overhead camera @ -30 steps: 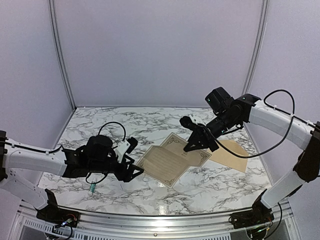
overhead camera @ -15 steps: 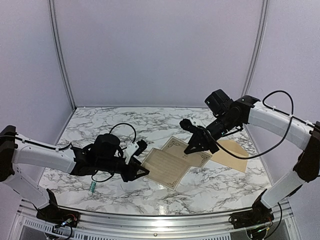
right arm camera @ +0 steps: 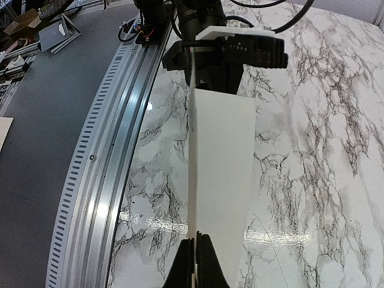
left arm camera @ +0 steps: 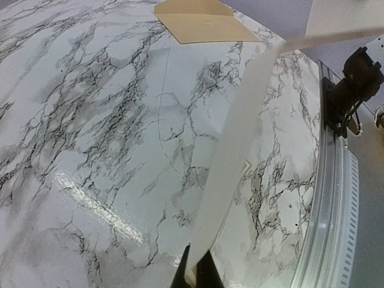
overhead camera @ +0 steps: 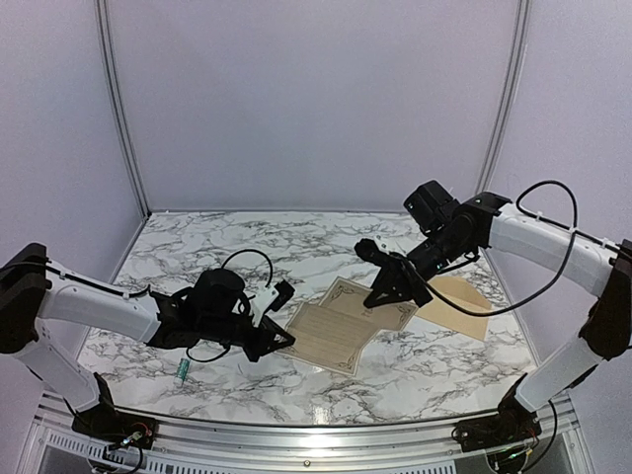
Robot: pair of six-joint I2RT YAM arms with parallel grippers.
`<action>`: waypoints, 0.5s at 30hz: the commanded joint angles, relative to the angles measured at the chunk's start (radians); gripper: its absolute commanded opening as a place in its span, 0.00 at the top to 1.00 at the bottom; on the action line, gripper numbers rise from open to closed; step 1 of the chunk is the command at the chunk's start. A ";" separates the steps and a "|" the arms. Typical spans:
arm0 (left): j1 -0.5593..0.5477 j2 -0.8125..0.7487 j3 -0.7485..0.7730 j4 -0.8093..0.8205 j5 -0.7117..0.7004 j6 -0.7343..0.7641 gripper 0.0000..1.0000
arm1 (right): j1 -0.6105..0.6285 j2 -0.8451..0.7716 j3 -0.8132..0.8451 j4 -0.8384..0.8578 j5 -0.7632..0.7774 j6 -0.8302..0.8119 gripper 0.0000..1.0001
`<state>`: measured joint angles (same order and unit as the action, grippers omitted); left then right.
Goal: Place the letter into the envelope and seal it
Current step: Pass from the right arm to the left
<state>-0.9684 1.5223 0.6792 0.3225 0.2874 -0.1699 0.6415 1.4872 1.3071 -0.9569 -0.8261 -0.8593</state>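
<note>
Gripping the thin cream-white paper letter with the dark ornamental border [overhead camera: 341, 321] at two opposite ends! Pinched tight on its near-left corner by the left gripper [overhead camera: 283, 337], pinched tight on its far-right edge by the right gripper [overhead camera: 376, 299]. Slung between the two, sagging a little, apparently clear of the white marble-patterned table [overhead camera: 197, 247]; seen edge-on as a pale ribbon from both wrists. Look right for the plain tan-brown kraft paper envelope [overhead camera: 456, 307]: lying flat on the marble, just beside the letter's far end, partly hidden behind the right gripper.

Judging the step in hand as passing the sheet from the right gripper to the left. To do it well, keep both arms in place and hold the span steady. No pulling apart and tearing, no closing in and buckling the paper. Later, keep the leading edge low and square to the envelope's mouth; cannot tell from here which way the flap faces.

Pose on the left: reaching low and forward, forearm nearly level, fingers pointing right. On the right: coming in with the elbow high, wrist dipped, fingers angled down and leftward.
</note>
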 commanded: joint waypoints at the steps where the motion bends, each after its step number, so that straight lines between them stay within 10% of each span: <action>1: 0.003 0.020 0.022 0.104 0.015 -0.094 1.00 | 0.009 -0.027 -0.038 0.037 -0.024 0.030 1.00; 15: 0.004 0.056 0.005 0.255 0.136 -0.222 1.00 | 0.106 -0.041 -0.183 0.215 0.014 0.174 0.50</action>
<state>-0.9684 1.5524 0.6777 0.5182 0.3573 -0.3542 0.7334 1.4399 1.1107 -0.8165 -0.8089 -0.7486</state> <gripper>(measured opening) 0.005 0.444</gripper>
